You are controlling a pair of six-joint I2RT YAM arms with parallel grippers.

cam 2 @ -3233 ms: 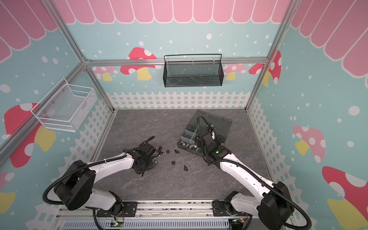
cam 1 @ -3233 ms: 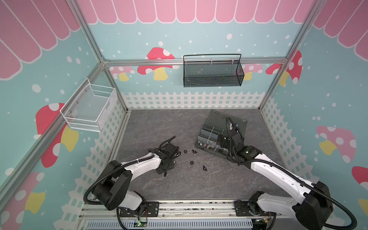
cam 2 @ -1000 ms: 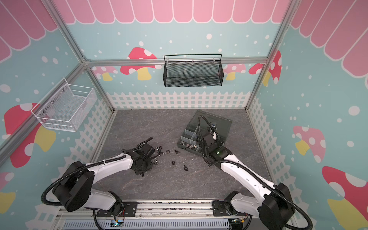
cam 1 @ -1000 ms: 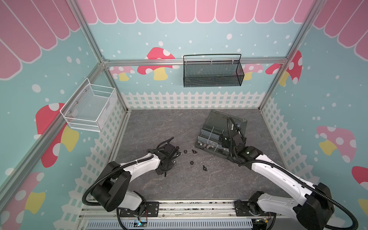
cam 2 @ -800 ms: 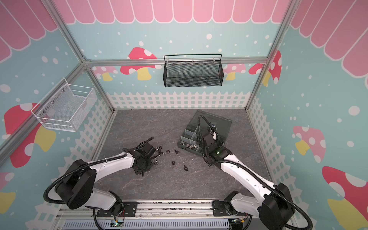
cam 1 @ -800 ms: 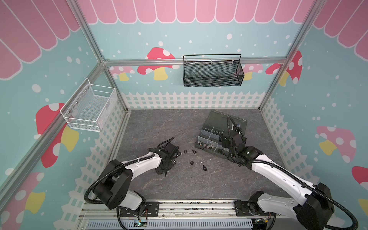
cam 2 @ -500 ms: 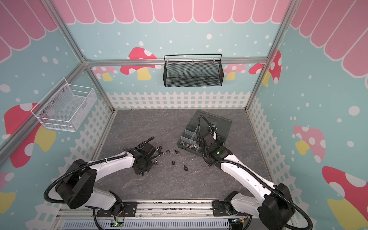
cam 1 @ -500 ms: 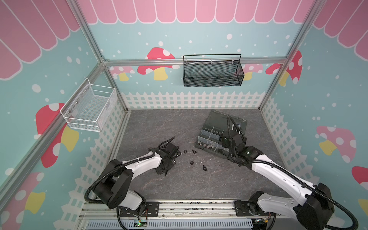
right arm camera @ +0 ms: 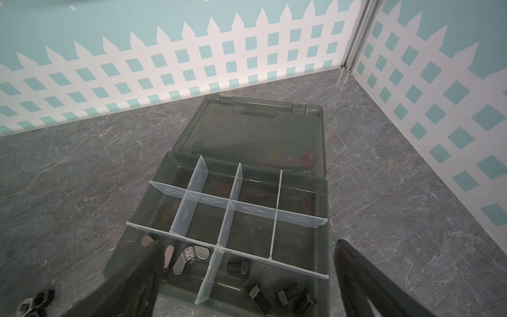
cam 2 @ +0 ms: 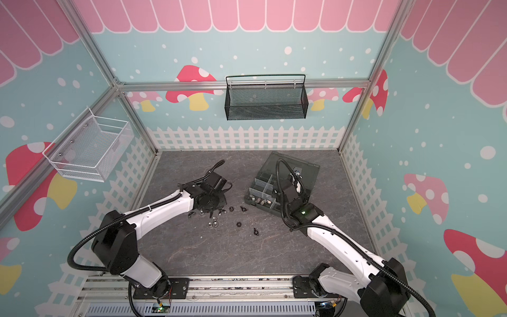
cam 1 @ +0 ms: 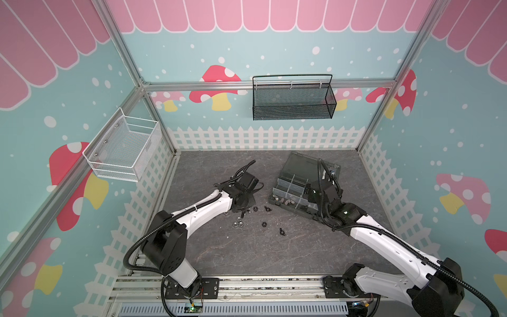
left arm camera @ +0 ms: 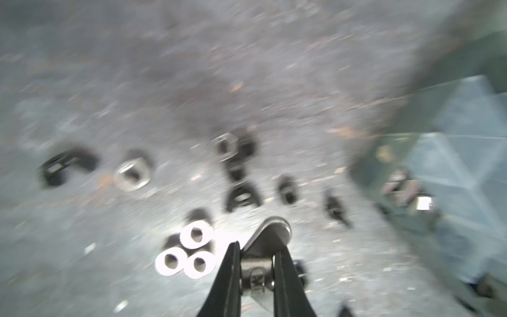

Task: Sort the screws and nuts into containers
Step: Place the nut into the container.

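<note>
**Wing nut pinched in the left arm; the carry to the box is under way**

The left gripper [left arm camera: 257, 249] is clamped on a silver wing nut [left arm camera: 271, 234], with one wing poking out past the fingertips. The wrist view is blurred, but the nut has left the floor. I judge that the carry is the step in hand. The next move calls for finishing the carry and releasing the nut in the organizer box [cam 1: 300, 167], which lies ahead of this gripper, near but apart.

Three silver nuts [left arm camera: 197, 263] sit just beside its tip, and black pieces lie scattered ahead.

The right gripper [right arm camera: 244, 241] hovers over the box's near cells with its jaws wide apart, holding nothing. Other wing nuts [right arm camera: 189, 255] lie in the cell by one finger, and the black screws [right arm camera: 288, 293] lie in the cell between the fingers. The held nut probably belongs with the wing nuts.
</note>
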